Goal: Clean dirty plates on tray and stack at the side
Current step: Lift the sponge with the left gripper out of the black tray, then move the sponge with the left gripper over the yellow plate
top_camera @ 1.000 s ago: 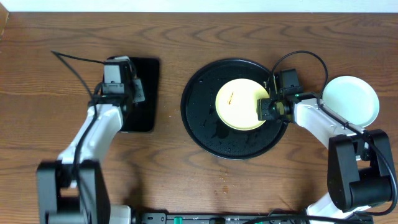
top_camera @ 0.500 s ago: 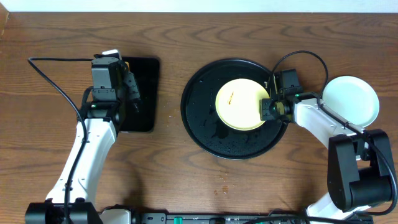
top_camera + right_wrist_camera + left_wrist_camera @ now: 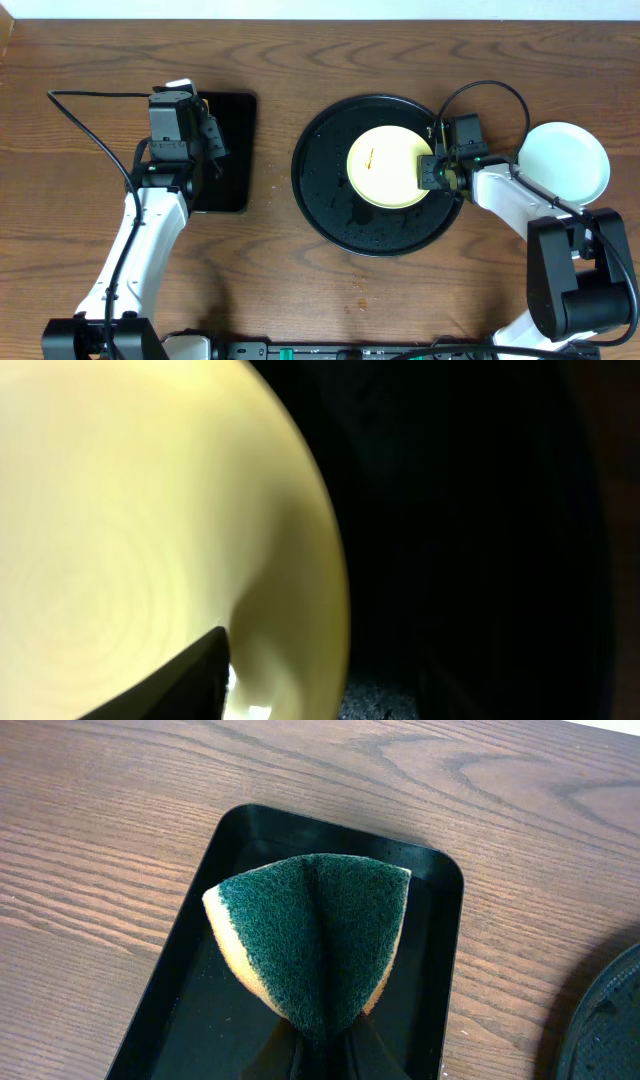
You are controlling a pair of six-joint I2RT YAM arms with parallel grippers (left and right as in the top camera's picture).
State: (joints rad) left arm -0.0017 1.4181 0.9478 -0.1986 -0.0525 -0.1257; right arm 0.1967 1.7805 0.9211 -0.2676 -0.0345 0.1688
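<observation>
Two robot arms work at a wooden table (image 3: 300,290) that carries two black trays, one round and one rectangular. The left gripper (image 3: 322,1058) is pressed together on a single sponge (image 3: 315,935), pinched so that it folds, its dark green scouring face outward and a yellow layer showing at the edges. The sponge fans out ahead of the fingers and hangs above the rectangular tray (image 3: 430,940), which lies directly beneath this gripper. The round tray (image 3: 320,190) sits well off to the gripper's right. On it rests one yellow plate (image 3: 382,166), the only plate on the tray, marked by one small orange-brown smear (image 3: 371,157) near its middle. The right gripper (image 3: 430,172) sits at the near edge of that plate, the dish spreading out ahead of its fingers. In the right wrist view one dark finger (image 3: 170,685) lies over the plate's inner face; the jaws are standing spread, not yet pinching the rim. Behind this gripper, beside the right arm and off the tray, one pale white plate (image 3: 565,160) lies on the bare table; whether a second plate lies under it cannot be told from above.
</observation>
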